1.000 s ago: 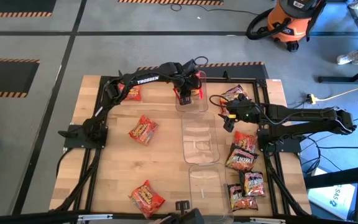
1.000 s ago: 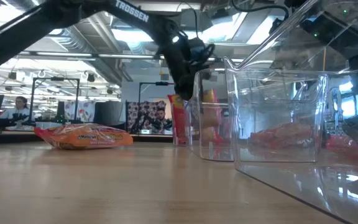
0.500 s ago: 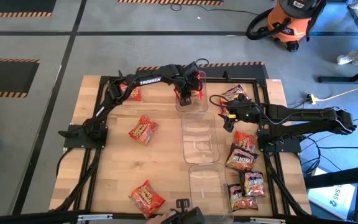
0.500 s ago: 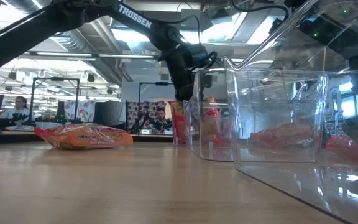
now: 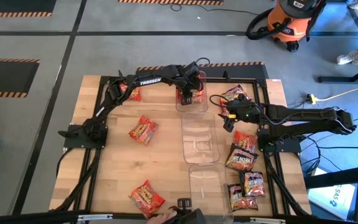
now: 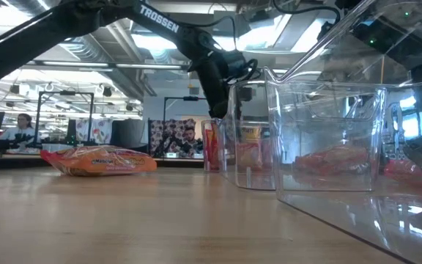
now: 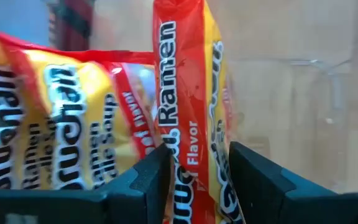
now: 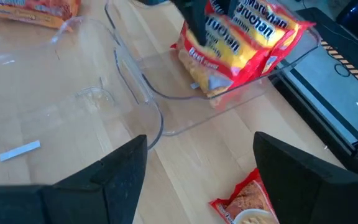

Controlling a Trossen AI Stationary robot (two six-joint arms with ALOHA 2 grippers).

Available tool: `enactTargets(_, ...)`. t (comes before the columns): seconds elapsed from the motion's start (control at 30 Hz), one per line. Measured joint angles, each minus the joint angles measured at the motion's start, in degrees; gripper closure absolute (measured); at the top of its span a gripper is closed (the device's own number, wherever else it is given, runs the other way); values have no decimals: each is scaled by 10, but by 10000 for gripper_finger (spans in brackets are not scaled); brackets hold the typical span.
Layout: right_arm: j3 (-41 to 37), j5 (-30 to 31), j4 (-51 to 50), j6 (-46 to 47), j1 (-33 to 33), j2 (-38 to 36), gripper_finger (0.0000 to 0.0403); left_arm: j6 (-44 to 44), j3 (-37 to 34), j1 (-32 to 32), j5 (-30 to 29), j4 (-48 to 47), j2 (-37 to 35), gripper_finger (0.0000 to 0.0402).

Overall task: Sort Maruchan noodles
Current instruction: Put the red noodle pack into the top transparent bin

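- Left pincer (image 5: 190,94) inside far clear bin (image 5: 202,104); left wrist view shows its fingers (image 7: 143,177) flanking an upright red-yellow packet (image 7: 188,112), apparently loosened.
- Right pincer (image 5: 227,121) open, beside the bins.

This place looks like a robotics lab or a workshop. The wooden table (image 5: 117,168) stands on a grey concrete floor with striped hazard tape (image 5: 8,60). An orange shop vacuum (image 5: 289,22) is near it. Behind the table there are monitors (image 6: 174,136), exposed ceiling ducts and a seated person (image 6: 25,125).
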Motion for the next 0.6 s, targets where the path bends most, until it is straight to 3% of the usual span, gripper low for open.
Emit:
enactTargets(0.2,-21,0,6,2,0,0,133,-2,25,-9,-74,-11,-9,247)
enactTargets(0.6,-21,60,7,22,0,0,133,-20,140,-22,-80,-131,-10,246)
